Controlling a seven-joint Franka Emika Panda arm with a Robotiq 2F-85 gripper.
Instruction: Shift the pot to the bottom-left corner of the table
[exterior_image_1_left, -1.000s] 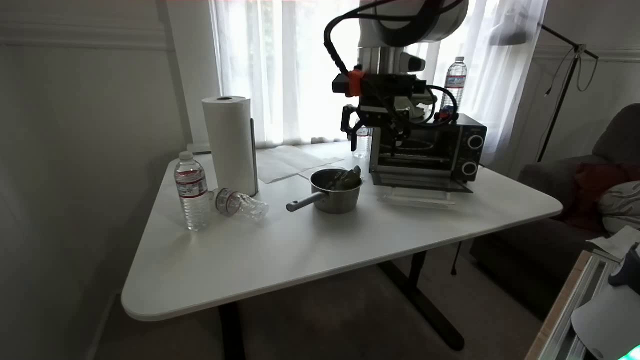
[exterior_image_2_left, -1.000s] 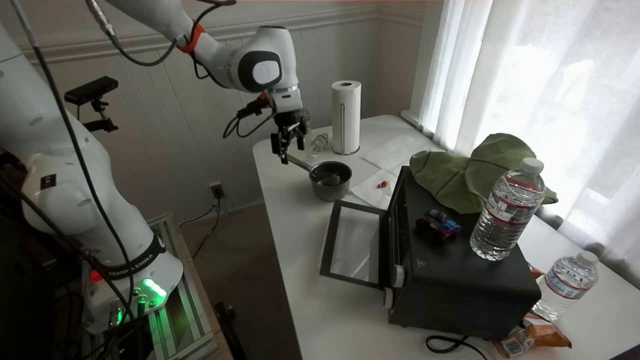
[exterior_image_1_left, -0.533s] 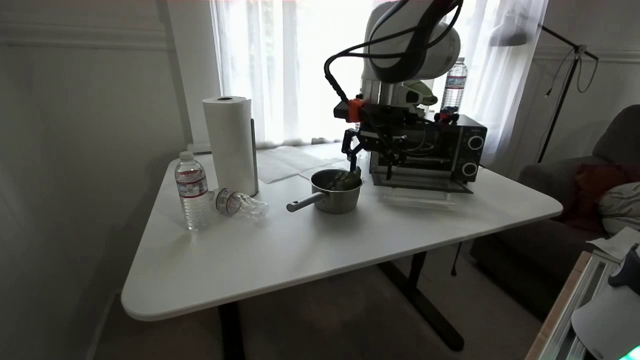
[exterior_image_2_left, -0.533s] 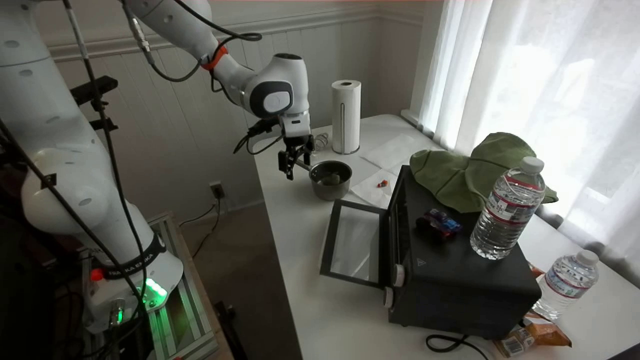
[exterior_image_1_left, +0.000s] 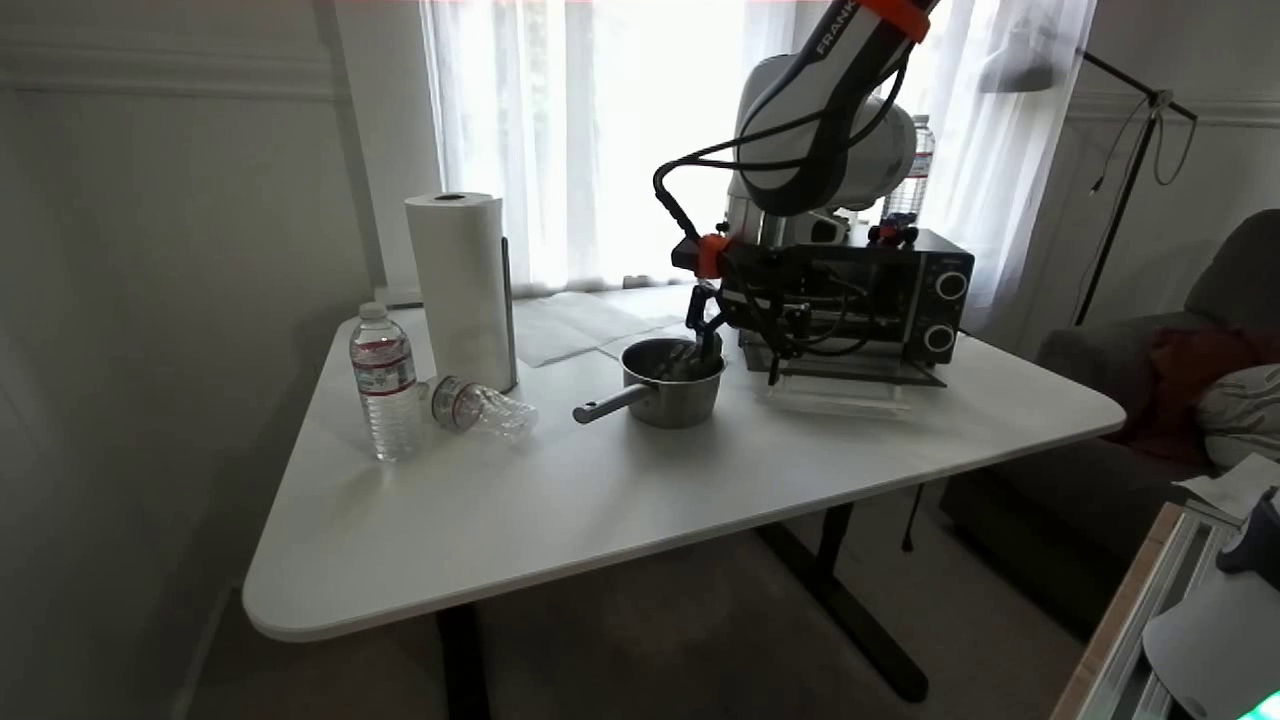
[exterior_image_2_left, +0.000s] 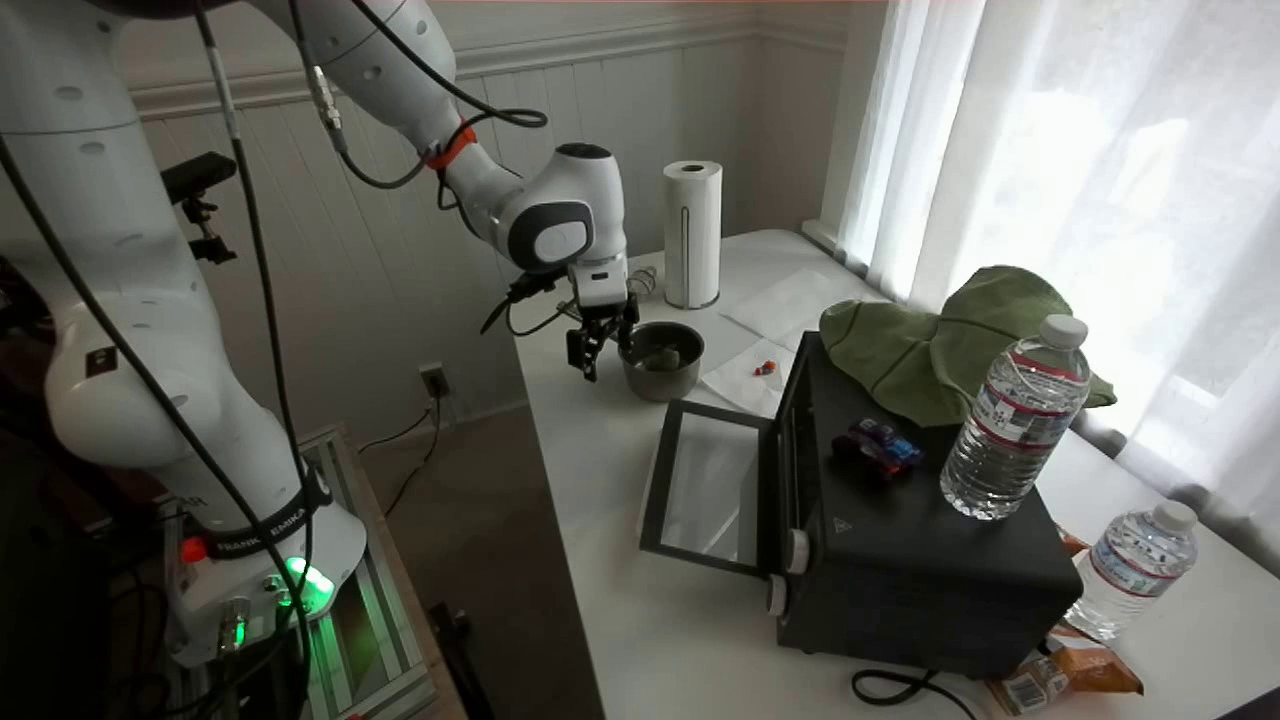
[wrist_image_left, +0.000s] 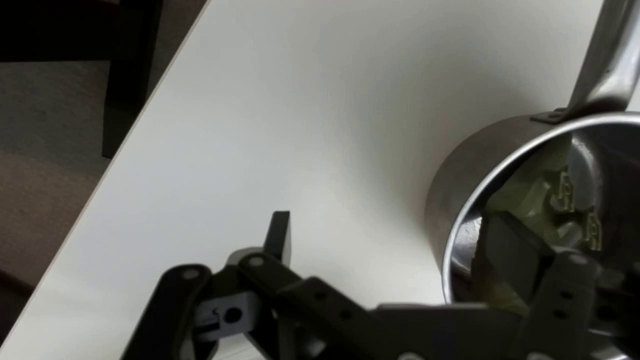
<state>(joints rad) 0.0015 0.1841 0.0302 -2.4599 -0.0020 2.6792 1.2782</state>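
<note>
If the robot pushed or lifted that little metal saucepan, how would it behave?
The metal saucepan looks rigid, so it probably won't bend. Sitting upright on the smooth-looking white table, it would likely slide rather than roll. Lifted by one side, it might tilt, as its long handle juts out.

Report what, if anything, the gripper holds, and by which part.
Nothing: the gripper stands open, one finger over or in the pot, the other outside it.

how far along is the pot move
Done: the open jaws are at the pot. Under way: apparently lining up a rim grip, one jaw over its opening, the other outside. Left: closing, then the shift itself; the pot stands away from the visible corners of the table.
</note>
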